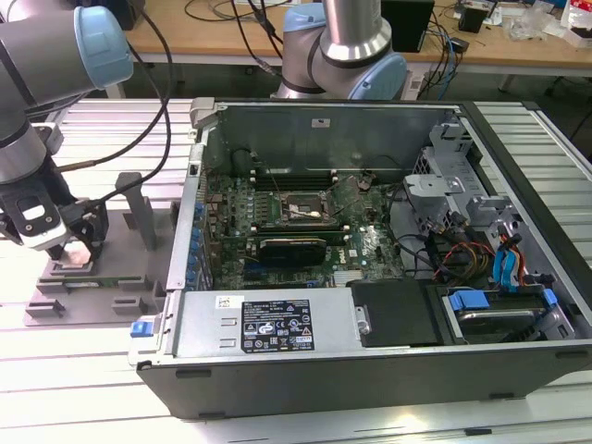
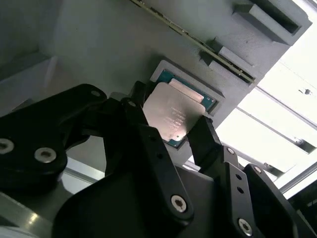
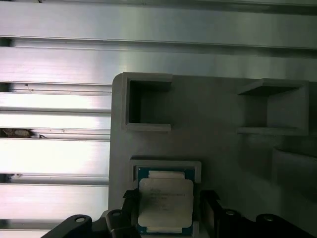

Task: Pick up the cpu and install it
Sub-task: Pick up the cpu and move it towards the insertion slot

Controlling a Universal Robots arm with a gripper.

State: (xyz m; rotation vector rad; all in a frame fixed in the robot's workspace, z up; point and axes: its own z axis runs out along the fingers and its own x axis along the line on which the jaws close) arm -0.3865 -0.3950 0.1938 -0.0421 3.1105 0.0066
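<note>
The cpu (image 3: pixel 165 202) is a flat silver-topped square on a green board, lying in a shallow recess of the grey plastic tray (image 3: pixel 218 134). In both wrist views my gripper (image 3: pixel 168 214) stands over it, with a black finger beside each of two opposite edges of the cpu (image 2: pixel 173 115). The fingers (image 2: pixel 205 136) are open around the chip, which still sits at the recess. In the exterior view my gripper (image 1: pixel 72 248) is low over the tray (image 1: pixel 88 301) at the exterior view's left, outside the computer case.
An open computer case (image 1: pixel 370 240) lies at the centre, its motherboard socket (image 1: pixel 301 209) exposed beside a black card (image 1: pixel 291 246). Upright tray posts (image 1: pixel 139 208) stand between my gripper and the case wall. A second robot arm (image 1: pixel 347 51) rises behind the case.
</note>
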